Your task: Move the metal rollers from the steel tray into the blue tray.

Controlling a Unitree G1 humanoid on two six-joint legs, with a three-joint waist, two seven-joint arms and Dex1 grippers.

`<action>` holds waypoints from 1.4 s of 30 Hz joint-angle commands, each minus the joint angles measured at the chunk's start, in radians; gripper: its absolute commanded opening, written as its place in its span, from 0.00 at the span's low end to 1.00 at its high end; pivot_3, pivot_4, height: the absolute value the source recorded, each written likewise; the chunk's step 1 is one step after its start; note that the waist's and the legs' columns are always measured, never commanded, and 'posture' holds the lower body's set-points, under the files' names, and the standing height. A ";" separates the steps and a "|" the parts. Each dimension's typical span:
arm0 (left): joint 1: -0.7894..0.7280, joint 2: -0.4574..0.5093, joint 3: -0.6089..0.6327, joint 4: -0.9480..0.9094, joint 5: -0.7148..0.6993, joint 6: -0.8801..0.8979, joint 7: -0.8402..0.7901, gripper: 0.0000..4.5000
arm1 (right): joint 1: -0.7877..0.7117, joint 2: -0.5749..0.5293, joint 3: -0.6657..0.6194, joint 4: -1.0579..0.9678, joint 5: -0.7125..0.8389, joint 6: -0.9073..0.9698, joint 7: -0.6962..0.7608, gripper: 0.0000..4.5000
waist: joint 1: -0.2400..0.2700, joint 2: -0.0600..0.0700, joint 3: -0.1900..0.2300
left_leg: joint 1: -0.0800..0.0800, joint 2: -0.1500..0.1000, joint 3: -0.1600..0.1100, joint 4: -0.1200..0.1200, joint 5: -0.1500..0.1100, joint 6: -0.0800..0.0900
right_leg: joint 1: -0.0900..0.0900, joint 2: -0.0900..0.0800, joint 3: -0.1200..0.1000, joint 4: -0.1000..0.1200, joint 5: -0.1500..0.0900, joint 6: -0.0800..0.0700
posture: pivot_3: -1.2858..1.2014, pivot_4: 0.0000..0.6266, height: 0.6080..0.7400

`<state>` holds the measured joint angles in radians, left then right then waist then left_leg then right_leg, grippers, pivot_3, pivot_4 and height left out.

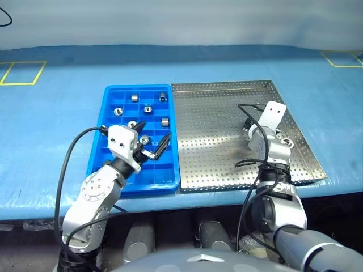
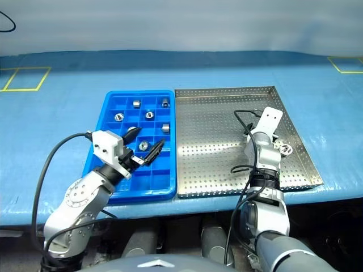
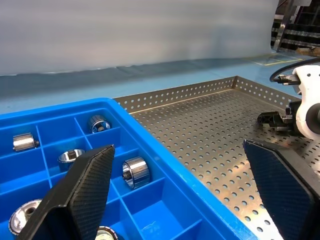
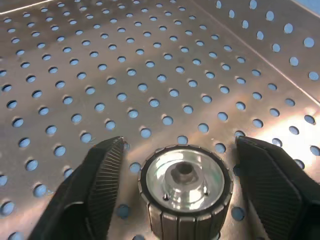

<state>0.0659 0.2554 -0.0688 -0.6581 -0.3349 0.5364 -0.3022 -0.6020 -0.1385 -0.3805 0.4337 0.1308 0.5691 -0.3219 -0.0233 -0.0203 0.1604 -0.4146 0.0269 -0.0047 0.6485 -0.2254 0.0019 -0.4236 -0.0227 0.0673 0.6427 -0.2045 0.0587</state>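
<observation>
The blue tray (image 1: 136, 88) lies left of the steel tray (image 1: 210, 136), their sides touching. Several metal rollers (image 1: 147, 109) sit in the blue tray's compartments. My left gripper (image 1: 154, 131) hovers open over the near part of the blue tray, with nothing between its fingers (image 3: 85, 190). One metal roller (image 4: 185, 185) stands upright on the perforated floor near the steel tray's right rim (image 2: 285, 149). My right gripper (image 4: 180, 145) is low over it, open, one finger on each side of the roller with a gap to each.
Both trays rest on a blue tabletop sheet (image 1: 62, 113). Yellow tape squares mark its far left (image 1: 22, 72) and far right (image 1: 343, 58) corners. The table's front edge runs just below the trays. Black cables loop off both wrists.
</observation>
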 commanded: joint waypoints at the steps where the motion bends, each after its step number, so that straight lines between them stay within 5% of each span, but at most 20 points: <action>1: -0.002 -0.008 -0.001 -0.004 -0.011 -0.021 -0.004 1.00 | 0.042 0.031 0.031 -0.120 0.012 0.073 0.008 0.57 | -0.001 0.000 0.000 | 0.000 0.000 0.000 0.000 0.000 0.000 | 0.000 0.000 0.000 0.000 0.000 0.000 | 0.54 0.24 1.00; 4: 0.005 -0.009 0.005 -0.003 -0.010 -0.025 -0.003 1.00 | 0.066 0.053 0.090 -0.241 0.003 0.135 0.031 0.37 | -0.004 0.000 0.000 | 0.000 0.000 0.000 0.000 0.000 0.000 | 0.000 0.000 0.000 0.000 -0.001 0.000 | 0.54 0.24 1.00; 14: 0.085 -0.004 0.079 -0.033 0.019 -0.093 0.027 1.00 | -0.010 0.054 0.499 -0.684 0.029 0.466 0.283 0.38 | -0.010 0.003 0.002 | -0.001 0.001 0.000 -0.001 0.000 0.000 | -0.004 0.001 0.000 0.001 -0.001 0.000 | 0.56 0.24 1.00; 21: 0.246 0.055 0.191 -0.090 0.011 -0.161 -0.012 1.00 | -0.065 0.090 0.662 -0.780 0.067 0.623 0.392 0.38 | 0.018 0.002 0.001 | -0.002 0.001 -0.002 -0.002 0.000 0.000 | -0.004 -0.001 -0.003 0.000 -0.004 -0.005 | 0.58 0.24 1.00; 28: 0.348 0.068 0.219 -0.135 0.008 -0.180 -0.024 1.00 | -0.045 0.091 0.721 -0.845 0.116 0.772 0.455 0.38 | 0.033 0.002 0.001 | -0.002 0.001 0.000 0.000 0.000 0.000 | -0.004 -0.003 -0.004 0.000 -0.006 -0.001 | 0.60 0.24 1.00; 41: 0.297 0.069 0.167 -0.117 -0.006 -0.158 -0.039 1.00 | 0.084 0.063 0.745 -0.835 0.167 0.902 0.507 0.38 | 0.042 0.001 0.000 | -0.002 0.002 -0.001 -0.001 0.000 0.000 | -0.004 -0.002 -0.005 0.000 -0.007 -0.002 | 0.58 0.24 1.00; 42: 0.287 0.073 0.159 -0.113 -0.007 -0.153 -0.045 1.00 | 0.095 0.061 0.752 -0.832 0.163 0.897 0.504 0.45 | 0.043 0.000 -0.001 | -0.001 0.002 -0.001 -0.001 0.000 0.000 | -0.003 -0.002 -0.005 0.000 -0.007 -0.002 | 0.58 0.24 1.00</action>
<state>0.3643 0.3187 0.1050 -0.7464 -0.3302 0.3866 -0.3340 -0.5426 -0.0708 0.3568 -0.4209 0.2858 1.4403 0.1767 0.0196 -0.0203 0.1598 -0.4155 0.0283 -0.0057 0.6474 -0.2256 0.0016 -0.4268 -0.0249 0.0619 0.6427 -0.2116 0.0569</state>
